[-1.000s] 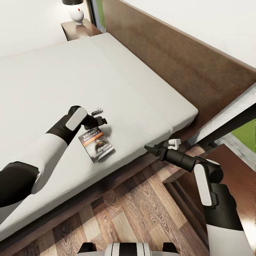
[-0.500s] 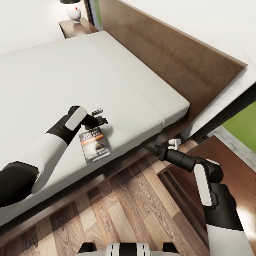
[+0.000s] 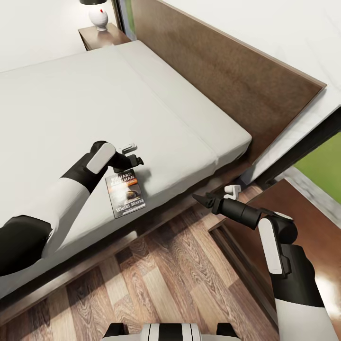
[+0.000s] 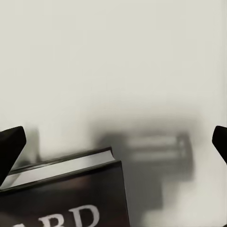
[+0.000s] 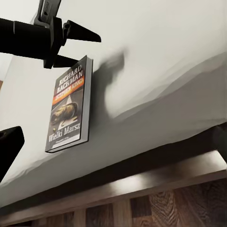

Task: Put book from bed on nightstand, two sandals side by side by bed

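The bed (image 3: pixel 94 94) fills the upper left and middle of the head view: a flat, matte off-white mattress on a low dark-brown wooden frame, with a grained brown headboard (image 3: pixel 227 71) running diagonally from the top centre to the right edge. The book (image 3: pixel 126 193) lies flat on the mattress near its lower edge, left of centre, a thin rectangle with a dark glossy cover, white lettering, an orange band and a greyish picture; its long axis runs roughly up and down the frame, title end toward the top. The left gripper (image 3: pixel 134 154) sits just above the book's title end, its jaws spread wide and holding nothing; whether a fingertip touches the cover is hard to tell. The right gripper (image 3: pixel 215 194) hangs right of centre over the bed frame's edge and the glossy wood-plank floor (image 3: pixel 170 284), jaws apart and empty. A nightstand (image 3: pixel 102 38) with a white lamp (image 3: pixel 98 16) stands in the upper left corner beyond the mattress. In the right wrist view the book (image 5: pixel 68 106) lies on the pale mattress above the dark frame rail (image 5: pixel 142 175).
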Robot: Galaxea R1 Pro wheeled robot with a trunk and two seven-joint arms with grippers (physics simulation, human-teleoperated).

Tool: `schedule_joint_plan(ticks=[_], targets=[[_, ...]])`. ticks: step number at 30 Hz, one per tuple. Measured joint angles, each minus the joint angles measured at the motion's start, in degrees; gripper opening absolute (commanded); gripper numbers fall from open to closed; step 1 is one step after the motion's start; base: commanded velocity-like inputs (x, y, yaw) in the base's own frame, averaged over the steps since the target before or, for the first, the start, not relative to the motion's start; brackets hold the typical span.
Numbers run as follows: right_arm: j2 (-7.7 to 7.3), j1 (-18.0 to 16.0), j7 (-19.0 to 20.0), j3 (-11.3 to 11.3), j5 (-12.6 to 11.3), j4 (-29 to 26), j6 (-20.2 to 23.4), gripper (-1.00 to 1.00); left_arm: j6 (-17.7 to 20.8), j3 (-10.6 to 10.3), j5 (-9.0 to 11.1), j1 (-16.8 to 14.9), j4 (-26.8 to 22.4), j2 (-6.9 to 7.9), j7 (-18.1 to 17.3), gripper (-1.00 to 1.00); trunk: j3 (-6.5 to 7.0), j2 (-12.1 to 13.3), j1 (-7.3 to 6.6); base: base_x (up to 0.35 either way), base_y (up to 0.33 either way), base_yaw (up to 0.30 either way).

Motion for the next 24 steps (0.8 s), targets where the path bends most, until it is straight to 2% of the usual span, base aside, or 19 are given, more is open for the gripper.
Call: schedule_joint_plan(ticks=[13, 17, 23, 24], targets=[[0.01, 0.0, 0.0, 0.0, 0.0, 0.0, -0.01, 1.0, -0.09, 0.27, 0.19, 0.07, -0.07, 0.08, -0.02, 1.0, 0.0, 0.0, 0.0, -0.01, -0.001, 0.0], [0.02, 0.02, 0.03, 0.06, 0.0, 0.0, -0.09, 1.0, 0.58, 0.43, 0.44, 0.3, -2.51, 0.46, 0.22, 1.0, -0.01, 0.0, 0.0, -0.002, 0.0, 0.0], [0.07, 0.21, 0.04, 0.23, 0.0, 0.0, -0.26, 1.0, 1.78, 0.7, 0.43, 1.83, -8.67, 2.25, 0.51, 1.0, -0.01, 0.0, 0.0, 0.0, 0.0, 0.0], [0.09, 0.34, 0.09, 0.21, -0.02, 0.0, -0.34, 1.0, 2.79, 2.29, 0.29, 2.94, -14.21, 4.34, 0.74, 1.0, 0.0, 0.0, 0.0, 0.0, 0.0, 0.0]])
